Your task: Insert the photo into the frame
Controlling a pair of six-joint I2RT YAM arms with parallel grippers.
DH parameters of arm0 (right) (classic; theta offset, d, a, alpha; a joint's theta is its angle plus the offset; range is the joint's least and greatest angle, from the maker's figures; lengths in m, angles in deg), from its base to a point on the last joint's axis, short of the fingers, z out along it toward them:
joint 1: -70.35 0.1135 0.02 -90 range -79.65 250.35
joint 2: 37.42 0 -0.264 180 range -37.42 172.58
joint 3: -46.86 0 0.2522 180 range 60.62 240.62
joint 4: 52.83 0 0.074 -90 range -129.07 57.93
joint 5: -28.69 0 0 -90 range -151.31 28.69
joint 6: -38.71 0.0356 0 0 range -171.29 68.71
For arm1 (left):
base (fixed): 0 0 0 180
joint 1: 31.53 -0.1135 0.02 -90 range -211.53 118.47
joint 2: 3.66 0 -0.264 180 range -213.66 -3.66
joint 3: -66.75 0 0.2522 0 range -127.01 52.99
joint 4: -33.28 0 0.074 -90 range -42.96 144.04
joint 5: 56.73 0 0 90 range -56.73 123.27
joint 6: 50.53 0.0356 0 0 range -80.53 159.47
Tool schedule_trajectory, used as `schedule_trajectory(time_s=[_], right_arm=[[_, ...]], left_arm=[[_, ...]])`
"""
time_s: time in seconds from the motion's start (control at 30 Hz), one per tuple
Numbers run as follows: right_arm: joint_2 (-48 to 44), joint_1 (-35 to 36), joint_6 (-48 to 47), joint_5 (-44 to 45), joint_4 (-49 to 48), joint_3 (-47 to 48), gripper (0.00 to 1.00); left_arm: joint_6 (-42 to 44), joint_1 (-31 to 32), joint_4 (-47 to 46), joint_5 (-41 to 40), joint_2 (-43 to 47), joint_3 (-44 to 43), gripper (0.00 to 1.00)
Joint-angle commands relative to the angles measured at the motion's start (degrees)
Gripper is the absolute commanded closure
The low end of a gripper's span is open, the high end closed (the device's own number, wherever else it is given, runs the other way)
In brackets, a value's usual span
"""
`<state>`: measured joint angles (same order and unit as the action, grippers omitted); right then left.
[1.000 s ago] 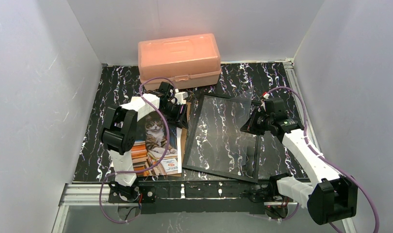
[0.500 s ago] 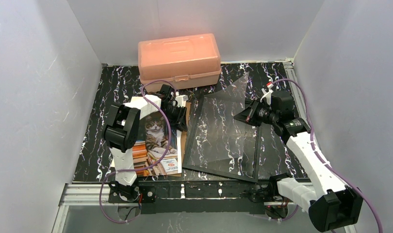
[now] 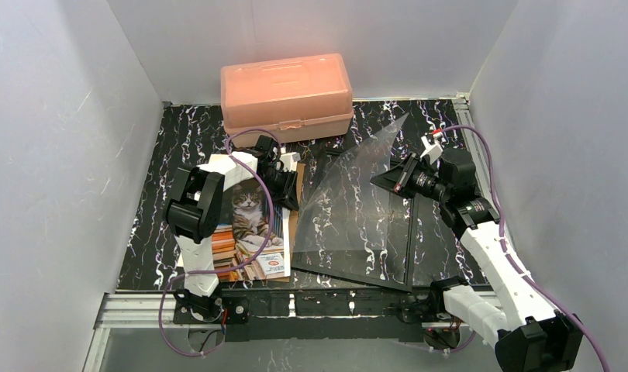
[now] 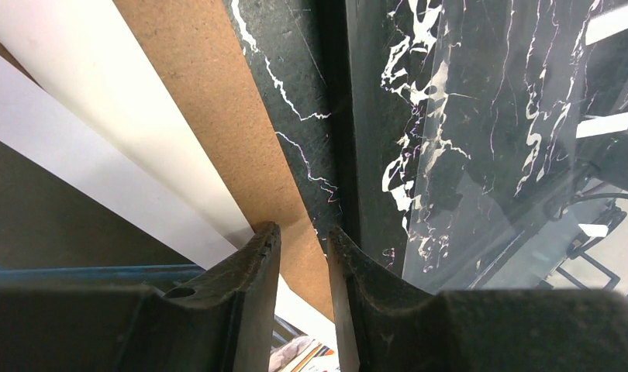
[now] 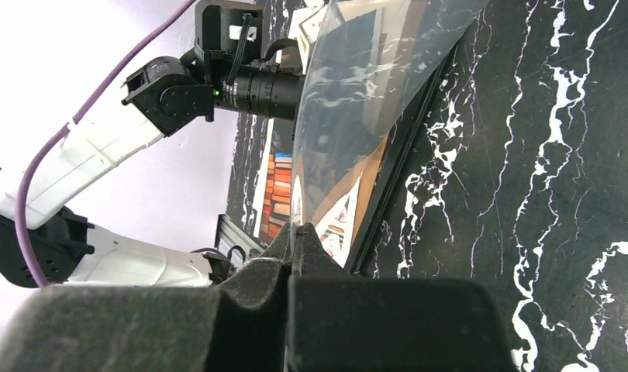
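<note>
From the overhead camera, the rectangular paper print of a cat on stacked orange-red books [image 3: 251, 223] lies face up on the black marbled table [image 3: 156, 194], left of the thin black rectangular picture frame [image 3: 350, 277] and outside it. The left gripper [image 3: 288, 188] hovers at the print's far right corner, near the peach plastic box [image 3: 288, 91]. The right gripper [image 3: 384, 178] pinches the clear pane [image 3: 357, 186], which is tilted up off the frame on its right side.

At the left wrist, the left gripper [image 4: 303, 256] has its fingers a narrow gap apart with nothing clamped, above a brown backing board [image 4: 202, 101] and beside the frame's rail [image 4: 334, 77].

At the right wrist, the right gripper [image 5: 295, 248] is clamped on the pane's [image 5: 365, 101] edge. The frame [image 5: 408, 155] lies flat below, with the print's books [image 5: 278, 182] beyond it.
</note>
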<state>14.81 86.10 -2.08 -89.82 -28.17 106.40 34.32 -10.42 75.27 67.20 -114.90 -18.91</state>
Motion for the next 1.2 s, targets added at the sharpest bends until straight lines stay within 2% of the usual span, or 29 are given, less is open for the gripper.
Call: schedule_trajectory(time_s=[0.0, 0.2, 0.53, 0.73, 0.97, 1.17], right_arm=[[-0.08, -0.04, -5.64, -0.47, -1.12, 1.63, 0.99], [3.39, -0.1, -16.03, -0.03, 6.37, 3.16, 0.99], [3.95, -0.09, -21.42, 1.81, 13.33, 3.82, 0.99], [2.78, -0.03, -22.69, 5.66, 17.72, 3.75, 0.99], [-3.01, -0.03, -21.43, 10.83, 21.94, 1.43, 0.99], [-4.24, -0.08, -19.94, 11.33, 21.04, -1.65, 0.99]], left_arm=[[-0.27, -0.06, 0.21, 1.83, 0.54, 0.27, 0.73], [-0.24, -0.09, 0.26, 1.97, 0.67, 0.18, 0.74], [-0.04, -0.1, 0.32, 1.92, 0.41, 0.36, 0.75], [-0.24, -0.01, 0.26, 1.93, 0.25, 0.27, 0.76], [-0.26, 0.0, 0.41, 2.09, 0.2, 0.1, 0.76], [-0.4, 0.4, 0.54, 2.19, 0.24, -0.05, 0.77]])
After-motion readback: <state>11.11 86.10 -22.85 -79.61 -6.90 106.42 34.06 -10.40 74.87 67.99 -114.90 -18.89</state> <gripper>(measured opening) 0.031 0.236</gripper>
